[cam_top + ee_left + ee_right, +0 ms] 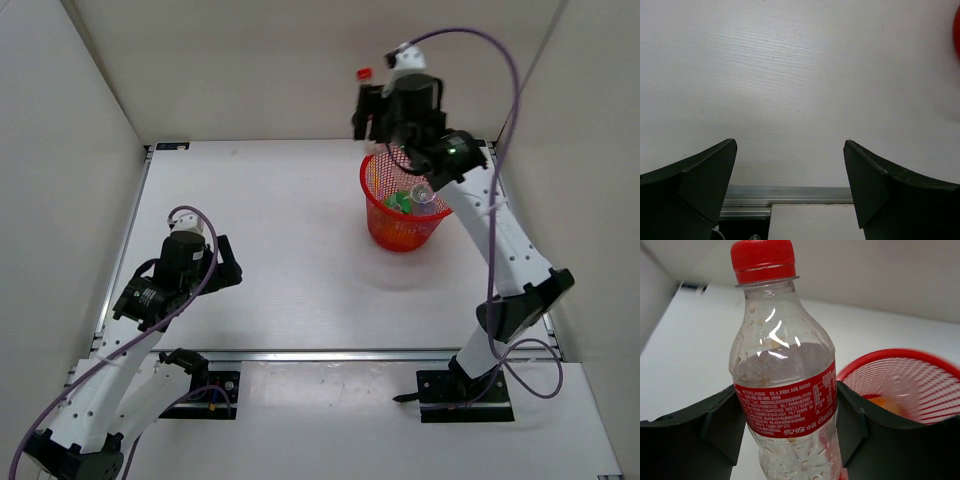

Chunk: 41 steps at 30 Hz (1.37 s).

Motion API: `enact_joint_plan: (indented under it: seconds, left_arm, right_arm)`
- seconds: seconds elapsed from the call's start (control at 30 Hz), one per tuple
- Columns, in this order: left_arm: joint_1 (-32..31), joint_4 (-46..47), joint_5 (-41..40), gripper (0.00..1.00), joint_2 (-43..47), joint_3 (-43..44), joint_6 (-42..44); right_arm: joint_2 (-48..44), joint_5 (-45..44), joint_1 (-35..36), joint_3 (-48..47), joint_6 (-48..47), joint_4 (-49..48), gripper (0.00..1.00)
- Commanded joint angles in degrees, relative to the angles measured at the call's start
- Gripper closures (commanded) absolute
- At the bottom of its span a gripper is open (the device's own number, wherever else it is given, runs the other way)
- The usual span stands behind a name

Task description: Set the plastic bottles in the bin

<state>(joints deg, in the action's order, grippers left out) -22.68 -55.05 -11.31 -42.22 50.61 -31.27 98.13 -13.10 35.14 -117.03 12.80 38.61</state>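
My right gripper (787, 410) is shut on the clear red-capped bottle (782, 385) with the red label and holds it upright in the air, next to the far left rim of the red mesh bin (402, 205). In the top view its red cap (364, 73) shows above the gripper (375, 110). The bin (910, 380) holds a green bottle (400, 200), a clear bottle (423, 192) and something orange (885, 402). My left gripper (790, 170) is open and empty, low over the bare table at the near left (215, 262).
White walls enclose the table on three sides. A metal rail (330, 355) runs along the table's near edge, also seen in the left wrist view (785, 195). A red edge of the bin shows at the right of the left wrist view (957, 30).
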Motion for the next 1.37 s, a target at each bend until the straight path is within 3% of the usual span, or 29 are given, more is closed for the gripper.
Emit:
enact_joint_plan:
  seconds: [0.0, 0.1, 0.23, 0.3, 0.33, 0.37, 0.7, 0.83, 0.9, 1.0, 1.1, 1.23, 1.33]
  left_arm:
    - [0.35, 2.57, 1.20, 0.01, -0.32, -0.59, 0.15]
    - [0.27, 3.37, 0.86, 0.01, -1.20, 0.02, -0.02]
    - [0.79, 3.63, 0.15, 0.01, -1.11, 0.45, 0.06]
    - [1.31, 3.72, 0.15, 0.01, -1.29, 0.02, -0.11]
    - [1.23, 3.72, 0.32, 0.01, -1.38, 0.62, -0.02]
    - [1.14, 3.37, 0.24, 0.01, -1.38, 0.28, -0.46]
    - [0.62, 2.23, 0.50, 0.01, -4.98, 2.83, -0.38]
    - [0.70, 2.05, 0.24, 0.01, -5.33, 2.21, -0.73]
    - [1.05, 2.49, -0.99, 0.01, -5.07, 1.43, -0.20]
    - [1.41, 2.05, -3.36, 0.01, -5.42, 0.98, 0.59]
    - [1.41, 2.92, -3.72, 0.02, -4.72, -0.24, 1.56]
    - [1.49, 4.42, -3.80, 0.01, -3.40, -0.95, 1.21]
    - [1.85, 3.63, -4.25, 0.01, -2.87, -0.51, 1.82]
  right_arm:
    - [0.57, -0.78, -6.46, 2.68, -3.74, -2.40, 0.67]
    - [1.27, 0.18, -10.51, 4.44, -3.57, -3.27, 0.66]
    - [0.23, 4.22, -12.72, 10.84, -1.64, -5.82, 0.54]
    - [-0.74, 4.57, -12.99, 13.40, -0.76, -7.13, 0.40]
    - [-1.09, 4.49, -13.33, 14.89, -0.23, -7.49, 0.24]
    - [-2.05, 5.10, -13.34, 16.04, 0.21, -7.67, 0.00]
    - [-16.80, -6.68, -14.04, 19.37, 0.21, 0.41, 0.01]
    - [-29.10, -2.65, -26.58, 30.09, 4.94, 7.35, 0.01]
    - [-35.52, 2.71, -39.99, 39.21, 4.35, 9.54, 0.01]
    - [-37.92, 5.81, -53.20, 46.26, 1.54, 13.84, 0.01]
    - [-37.74, 4.76, -59.20, 49.96, 0.12, 18.77, 0.01]
    - [-40.11, 4.31, -56.85, 58.65, -0.15, 17.56, 0.01]
    - [-41.17, 8.61, -57.98, 59.64, 0.21, 16.25, 0.01]
